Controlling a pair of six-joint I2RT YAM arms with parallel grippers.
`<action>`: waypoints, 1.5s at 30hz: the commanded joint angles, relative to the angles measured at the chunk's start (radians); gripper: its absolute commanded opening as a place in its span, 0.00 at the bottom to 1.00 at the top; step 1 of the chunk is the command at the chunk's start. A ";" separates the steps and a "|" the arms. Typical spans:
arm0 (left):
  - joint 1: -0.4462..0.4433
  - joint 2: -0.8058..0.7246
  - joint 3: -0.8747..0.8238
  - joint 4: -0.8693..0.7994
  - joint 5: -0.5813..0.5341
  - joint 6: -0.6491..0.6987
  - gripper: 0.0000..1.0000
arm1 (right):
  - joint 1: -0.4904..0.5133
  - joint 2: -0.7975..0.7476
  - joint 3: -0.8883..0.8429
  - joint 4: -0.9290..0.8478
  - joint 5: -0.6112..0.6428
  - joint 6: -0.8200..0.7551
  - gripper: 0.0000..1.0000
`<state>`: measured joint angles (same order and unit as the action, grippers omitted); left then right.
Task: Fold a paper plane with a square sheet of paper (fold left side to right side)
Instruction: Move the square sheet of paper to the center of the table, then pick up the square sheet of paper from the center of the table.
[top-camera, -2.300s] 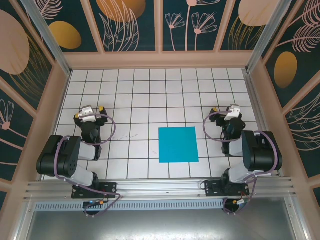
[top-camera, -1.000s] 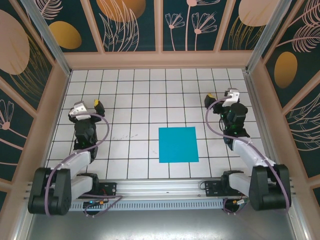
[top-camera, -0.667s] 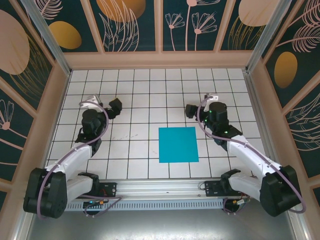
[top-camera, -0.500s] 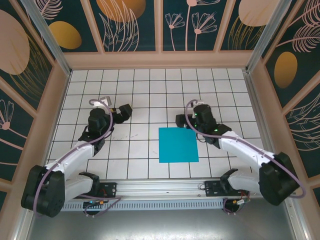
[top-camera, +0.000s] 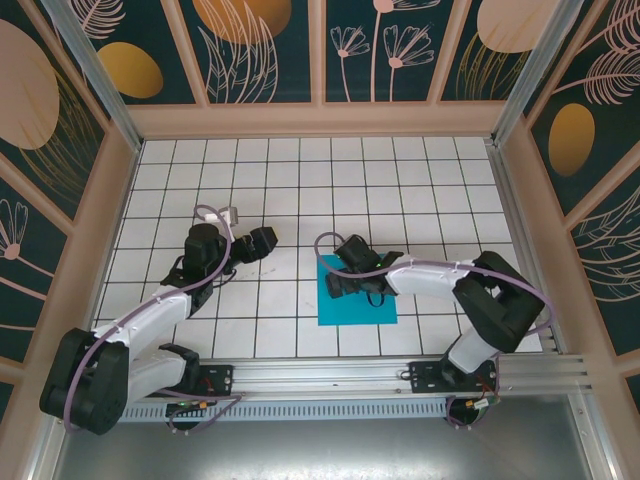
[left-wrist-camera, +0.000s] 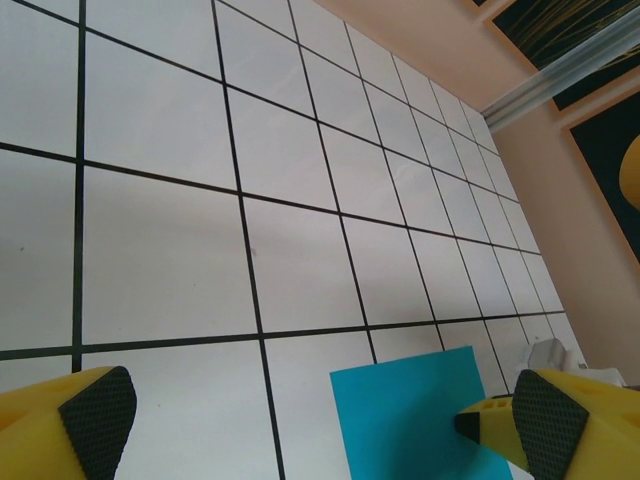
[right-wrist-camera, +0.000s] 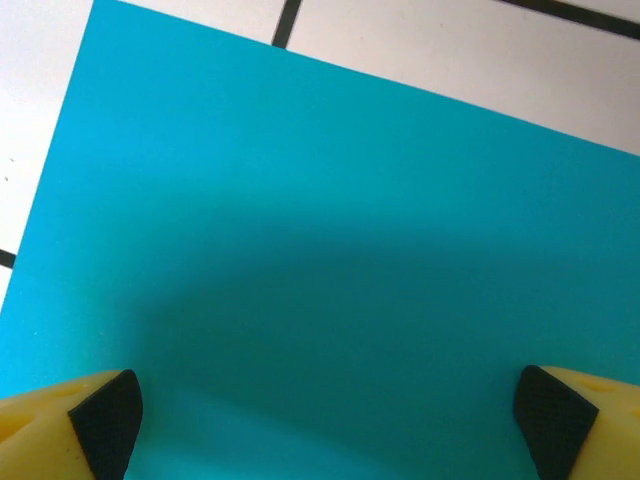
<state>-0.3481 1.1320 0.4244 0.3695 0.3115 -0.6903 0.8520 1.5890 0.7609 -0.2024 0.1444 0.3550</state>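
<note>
Since the earlier frames both arms have swung inward. The right jaws now hang low over the left part of the thin, flat cyan-teal square sheet of paper (top-camera: 372, 300). It lies unfolded on the white, black-gridded bench (top-camera: 300, 180), right of centre near the front. The left jaws hover over bare tiles left of the sheet. Both pairs stand wide, holding nothing, and the right black pads (right-wrist-camera: 105, 410) straddle plain paper. The sheet lies flush, so closing pads may skid or crumple it instead of lifting its left edge, skewing the fold.
</note>
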 joint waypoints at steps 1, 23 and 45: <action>-0.005 0.017 0.007 0.006 0.028 -0.019 0.98 | 0.007 0.041 0.020 -0.016 0.020 0.012 0.99; -0.005 0.033 0.059 -0.078 -0.023 -0.025 0.98 | -0.073 0.384 0.393 0.132 0.004 -0.076 0.98; -0.113 0.435 0.177 0.073 0.233 -0.090 0.58 | -0.283 0.271 0.376 0.127 -0.061 -0.177 0.99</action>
<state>-0.4393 1.5372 0.5655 0.4053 0.5152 -0.7685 0.5728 1.8160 1.1038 -0.0639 0.1207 0.2070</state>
